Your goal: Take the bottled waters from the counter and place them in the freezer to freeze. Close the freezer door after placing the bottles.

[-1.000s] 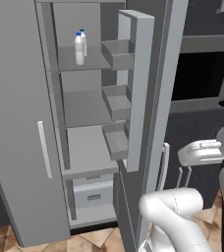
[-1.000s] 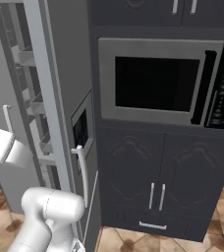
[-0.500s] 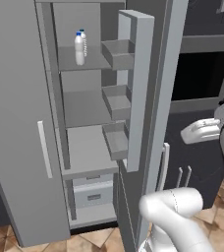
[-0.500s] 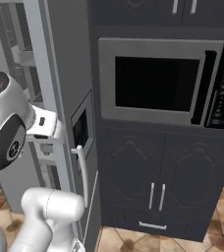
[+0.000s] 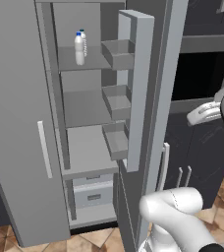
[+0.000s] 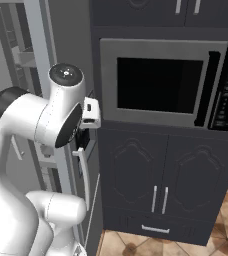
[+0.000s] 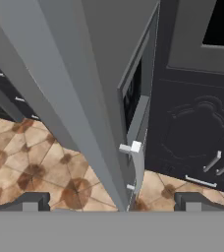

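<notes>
Both bottled waters [image 5: 79,47] are sitting side by side on the top shelf inside the freezer [image 5: 84,108], well away from the fingers. The freezer door [image 7: 92,98] is hanging open, its edge running right between the two fingertips [image 7: 30,202] in the hand view. The gripper [image 7: 111,203] is spreading its jaws fully wide, holding nothing. Its pale handle [image 7: 136,165] is sitting just ahead, untouched.
</notes>
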Controlling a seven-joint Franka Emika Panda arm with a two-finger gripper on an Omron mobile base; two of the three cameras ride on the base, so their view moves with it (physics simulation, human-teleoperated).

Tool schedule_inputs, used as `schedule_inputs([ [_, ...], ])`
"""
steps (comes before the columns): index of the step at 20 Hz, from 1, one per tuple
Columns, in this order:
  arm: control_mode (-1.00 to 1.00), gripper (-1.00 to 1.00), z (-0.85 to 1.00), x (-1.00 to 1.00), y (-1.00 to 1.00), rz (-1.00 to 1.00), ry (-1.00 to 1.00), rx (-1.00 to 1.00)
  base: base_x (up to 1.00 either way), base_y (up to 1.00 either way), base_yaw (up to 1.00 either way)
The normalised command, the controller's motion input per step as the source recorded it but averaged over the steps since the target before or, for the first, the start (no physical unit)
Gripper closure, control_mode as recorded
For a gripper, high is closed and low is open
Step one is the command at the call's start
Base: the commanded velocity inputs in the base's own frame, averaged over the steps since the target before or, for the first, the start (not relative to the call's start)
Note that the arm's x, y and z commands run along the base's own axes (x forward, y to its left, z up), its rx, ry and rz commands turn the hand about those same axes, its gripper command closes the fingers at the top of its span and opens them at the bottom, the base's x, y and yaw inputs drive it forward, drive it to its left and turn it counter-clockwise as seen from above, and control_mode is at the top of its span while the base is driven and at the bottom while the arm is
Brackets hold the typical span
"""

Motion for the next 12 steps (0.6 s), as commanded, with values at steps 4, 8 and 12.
schedule_inputs([
  [4,-1.00,-1.00,-0.13,0.82,-0.11,0.11,-0.06,0.00,0.00,0.00,0.00],
  [8,-1.00,-1.00,-0.14,0.80,0.00,0.04,-0.09,0.00,0.00,0.00,0.00],
  [12,-1.00,-1.00,-0.02,0.62,0.00,0.00,-0.05,0.13,0.00,0.00,0.00],
])
